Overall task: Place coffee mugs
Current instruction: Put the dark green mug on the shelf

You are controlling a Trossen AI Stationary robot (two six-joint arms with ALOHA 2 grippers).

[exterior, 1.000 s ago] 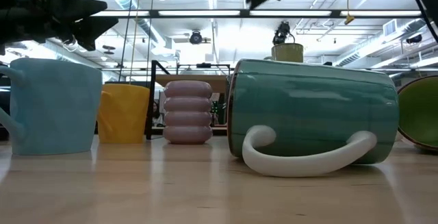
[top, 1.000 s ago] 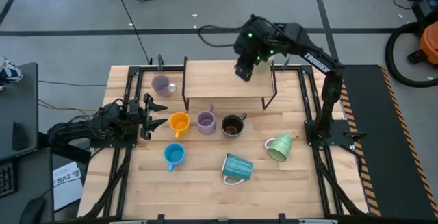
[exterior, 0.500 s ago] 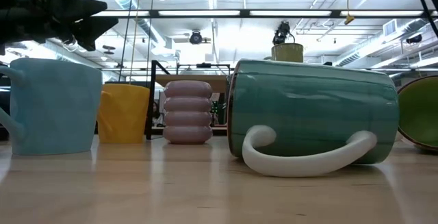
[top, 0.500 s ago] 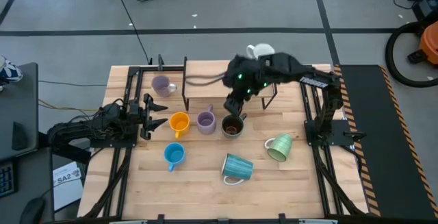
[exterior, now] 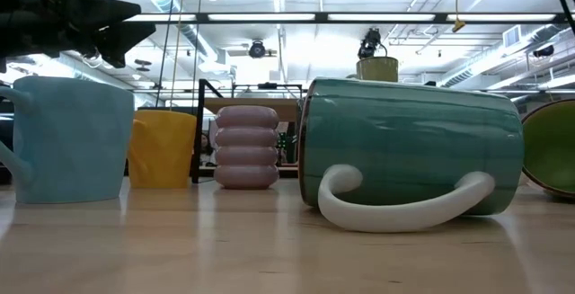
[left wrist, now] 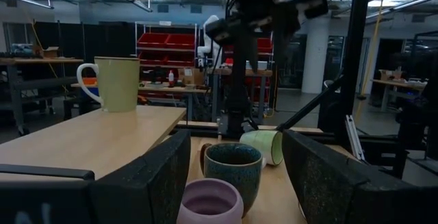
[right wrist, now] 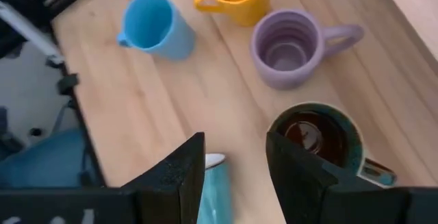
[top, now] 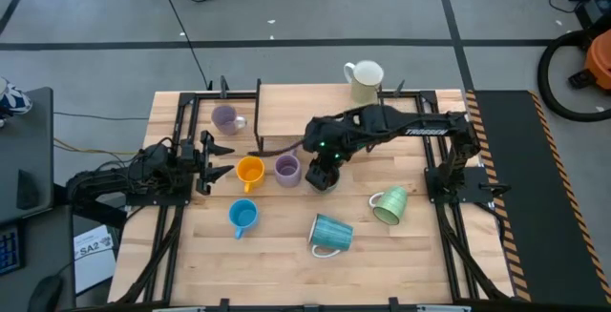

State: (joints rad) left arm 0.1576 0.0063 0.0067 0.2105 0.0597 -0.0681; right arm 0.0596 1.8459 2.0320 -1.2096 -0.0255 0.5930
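Observation:
My right gripper (top: pixel 323 162) (right wrist: pixel 234 175) is open and hovers well above the dark brown mug (right wrist: pixel 316 140) (left wrist: pixel 233 171); it touches nothing. The cream mug (top: pixel 364 81) (left wrist: pixel 117 81) stands upright on the raised wooden shelf (top: pixel 305 112). On the table stand an orange mug (top: pixel 250 171), a lavender mug (top: pixel 286 168), a blue mug (top: pixel 242 217) and a second lavender mug (top: pixel 224 118). The teal mug (top: pixel 329 234) (exterior: pixel 409 150) and the pale green mug (top: pixel 389 205) lie on their sides. My left gripper (top: pixel 216 159) waits open at the table's left.
The shelf's black metal legs (top: pixel 374 138) stand just behind the row of mugs. Black frame rails (top: pixel 181 131) run along the table's left and right sides. Bare wood lies near the front edge (top: pixel 286 274) and right of the pale green mug.
My right gripper has left the shelf's far right part, swung toward the table's near edge and leftward, and come down some, still well above the dark brown mug. The cream mug, hidden under the arm before, now shows on the shelf. No mug has shifted.

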